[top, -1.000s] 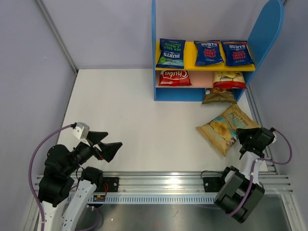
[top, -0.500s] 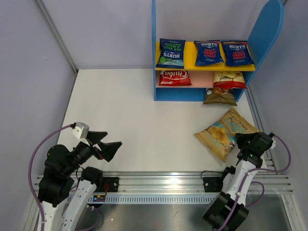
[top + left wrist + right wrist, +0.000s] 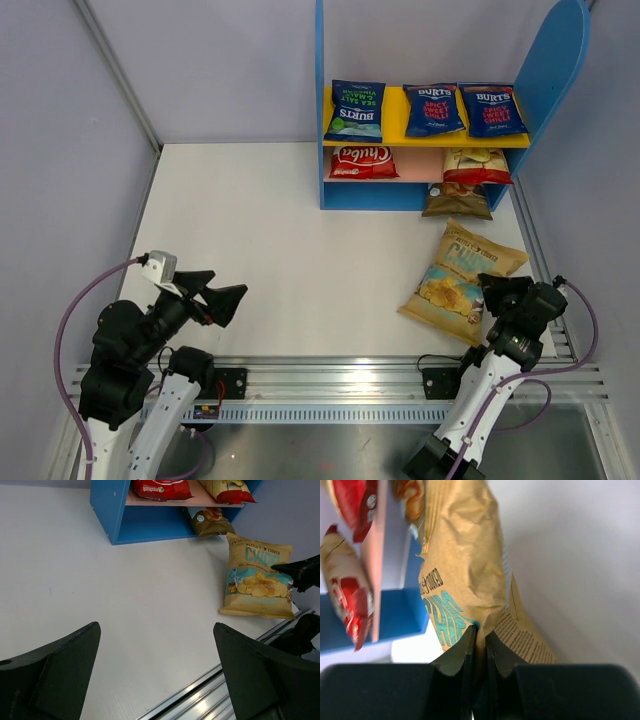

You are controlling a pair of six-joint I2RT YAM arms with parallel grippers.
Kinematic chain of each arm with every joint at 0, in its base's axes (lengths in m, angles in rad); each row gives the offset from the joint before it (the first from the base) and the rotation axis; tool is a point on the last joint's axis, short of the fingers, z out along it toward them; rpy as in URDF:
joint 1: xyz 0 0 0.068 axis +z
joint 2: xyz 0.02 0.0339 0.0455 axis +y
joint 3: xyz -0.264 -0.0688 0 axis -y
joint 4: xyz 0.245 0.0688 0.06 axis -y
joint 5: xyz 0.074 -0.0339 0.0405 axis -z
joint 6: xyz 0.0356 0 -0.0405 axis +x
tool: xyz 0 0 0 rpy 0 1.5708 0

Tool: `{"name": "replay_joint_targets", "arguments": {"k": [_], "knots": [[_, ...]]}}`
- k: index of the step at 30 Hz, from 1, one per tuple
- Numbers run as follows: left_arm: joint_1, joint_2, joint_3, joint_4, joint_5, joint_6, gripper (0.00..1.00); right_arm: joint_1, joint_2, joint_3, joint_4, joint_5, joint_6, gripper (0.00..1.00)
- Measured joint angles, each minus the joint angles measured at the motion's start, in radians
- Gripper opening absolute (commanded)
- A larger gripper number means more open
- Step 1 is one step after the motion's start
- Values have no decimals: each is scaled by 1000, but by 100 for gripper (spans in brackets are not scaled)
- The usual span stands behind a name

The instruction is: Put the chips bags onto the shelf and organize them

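Rotated and drawn toward the near edge of the white table [image 3: 280, 220] since 1 s ago, the glossy tan-and-light-blue chips bag [image 3: 458, 278], held up off the table short of the blue-sided wooden shelf [image 3: 370, 195], is pinched at a thin edge by the right gripper [image 3: 480, 636] (left gripper [image 3: 228, 287] spread, empty), so slippage during lifting is risked.

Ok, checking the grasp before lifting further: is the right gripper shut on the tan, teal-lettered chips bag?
Shut: in the wrist view the right gripper pinches an edge of the tan chips bag, no gap showing.
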Motion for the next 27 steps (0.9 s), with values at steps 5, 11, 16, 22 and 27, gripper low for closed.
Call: {"name": "replay_joint_targets", "arguments": {"k": [5,11,16,22,27], "knots": [[0,2,-10,26,10,-53,99,0,18,7,3,-142,40,0],[-1,105,-127,193,143,-160,99,56,67,11,64,-273,144,0],[-5,267,-278,440,278,-307,99,149,111,62,156,-343,237,0],[-124,422,-389,836,339,-499,99,274,86,146,278,-346,389,0],[-344,512,-383,1085,284,-531,99,296,85,192,381,-346,512,0]]}}
